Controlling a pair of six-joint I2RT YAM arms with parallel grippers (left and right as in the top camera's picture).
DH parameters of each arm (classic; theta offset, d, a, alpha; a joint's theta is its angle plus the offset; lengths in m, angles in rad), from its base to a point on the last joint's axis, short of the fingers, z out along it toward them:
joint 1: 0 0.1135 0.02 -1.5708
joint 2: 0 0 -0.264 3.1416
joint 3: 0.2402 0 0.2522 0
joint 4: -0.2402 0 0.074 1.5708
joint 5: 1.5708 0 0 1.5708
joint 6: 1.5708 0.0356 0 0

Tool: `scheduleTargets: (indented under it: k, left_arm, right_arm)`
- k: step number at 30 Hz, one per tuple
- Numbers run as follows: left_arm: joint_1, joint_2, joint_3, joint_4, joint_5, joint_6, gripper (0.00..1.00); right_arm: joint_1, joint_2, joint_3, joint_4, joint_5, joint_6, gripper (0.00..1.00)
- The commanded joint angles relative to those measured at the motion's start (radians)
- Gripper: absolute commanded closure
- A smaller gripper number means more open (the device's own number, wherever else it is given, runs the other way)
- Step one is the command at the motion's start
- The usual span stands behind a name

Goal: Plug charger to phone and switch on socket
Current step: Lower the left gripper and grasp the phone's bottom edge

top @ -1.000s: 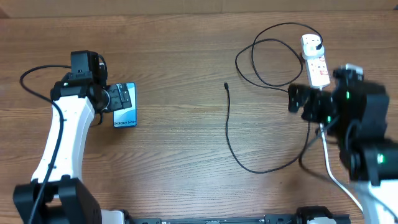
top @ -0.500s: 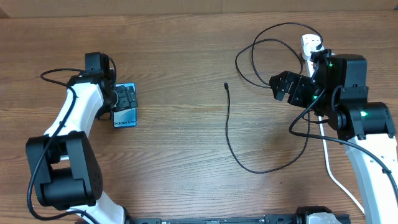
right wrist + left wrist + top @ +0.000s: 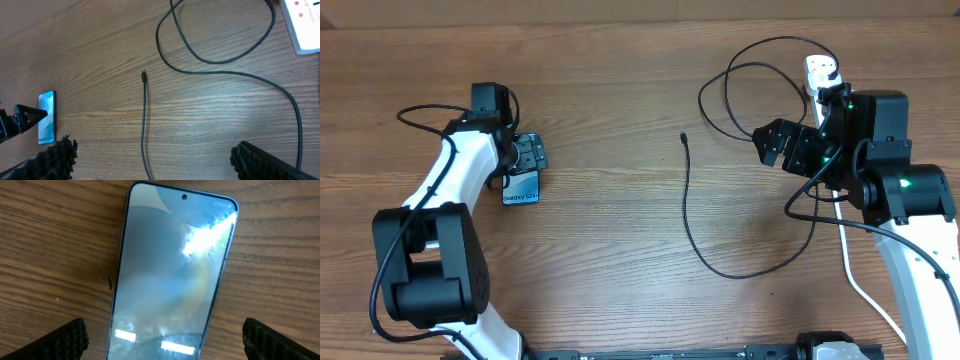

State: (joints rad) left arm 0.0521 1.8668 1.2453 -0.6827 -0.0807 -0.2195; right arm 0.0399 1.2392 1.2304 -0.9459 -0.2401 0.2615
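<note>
Since half a second ago the left gripper [image 3: 527,155] has edged rightward across the phone [image 3: 170,275]. It lies flat between the wide-open, empty jaws, long axis straight ahead, camera hole at the far end. The right gripper [image 3: 773,142] gapes empty too, with the charger [image 3: 144,78] tip ahead of it, pointing away.

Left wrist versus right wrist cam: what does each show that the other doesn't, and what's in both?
Only left wrist: close-up detail of the phone, its camera hole and screen glare. Only right wrist: the charger, its connector tip lying loose well apart from the phone, a corner of the socket with red marks, and the open right gripper. Both: the phone lying flat, with the open left gripper at it.
</note>
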Motion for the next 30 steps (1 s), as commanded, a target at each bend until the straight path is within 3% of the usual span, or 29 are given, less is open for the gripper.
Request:
scheduleTargets:
  k: [1,30]
  left_arm:
    - [-0.007,0.036,0.018,0.015,-0.027,-0.021,0.07]
    - [-0.006,0.123,0.018,0.065,0.013,-0.043,0.07]
  right_arm:
    - [-0.002,-0.002,0.021,-0.004,-0.008,-0.001,0.0]
    - [-0.002,-0.002,0.021,-0.015,-0.008,-0.001,0.0]
